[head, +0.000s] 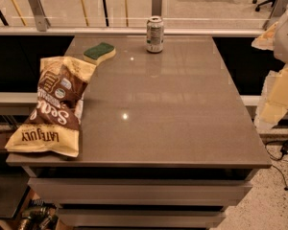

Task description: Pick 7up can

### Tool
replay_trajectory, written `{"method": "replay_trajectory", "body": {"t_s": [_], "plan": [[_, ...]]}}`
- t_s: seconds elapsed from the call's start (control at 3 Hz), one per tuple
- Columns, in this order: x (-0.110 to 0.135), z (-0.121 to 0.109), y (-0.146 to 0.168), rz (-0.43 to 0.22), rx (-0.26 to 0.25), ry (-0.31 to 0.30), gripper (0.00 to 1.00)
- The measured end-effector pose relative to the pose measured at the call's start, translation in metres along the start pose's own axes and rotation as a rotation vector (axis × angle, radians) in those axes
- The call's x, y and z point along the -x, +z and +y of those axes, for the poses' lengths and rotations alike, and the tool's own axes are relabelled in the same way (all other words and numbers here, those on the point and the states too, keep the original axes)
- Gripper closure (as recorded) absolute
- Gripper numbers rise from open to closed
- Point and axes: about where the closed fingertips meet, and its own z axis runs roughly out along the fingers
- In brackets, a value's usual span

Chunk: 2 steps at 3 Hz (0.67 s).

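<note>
The 7up can stands upright at the far edge of the grey table, a little right of the middle. It is silvery with green and white marks and a shiny top. My arm with the gripper shows as a white and cream shape at the right edge of the view, off the table's right side and well away from the can. It holds nothing that I can see.
A green-topped yellow sponge lies at the far left, left of the can. A brown and yellow chip bag lies along the left edge. A glass railing runs behind the table. Cables lie on the floor at the right.
</note>
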Motion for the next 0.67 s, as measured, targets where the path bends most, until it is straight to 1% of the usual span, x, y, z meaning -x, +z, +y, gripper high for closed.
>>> {"method": "replay_trajectory", "body": {"t_s": [0.33, 0.67], "plan": [[0.0, 0.0, 0.0, 0.0, 0.0, 0.0, 0.0], [-0.0012, -0.0073, -0.0001, -0.032, -0.031, 0.036, 0.0]]}}
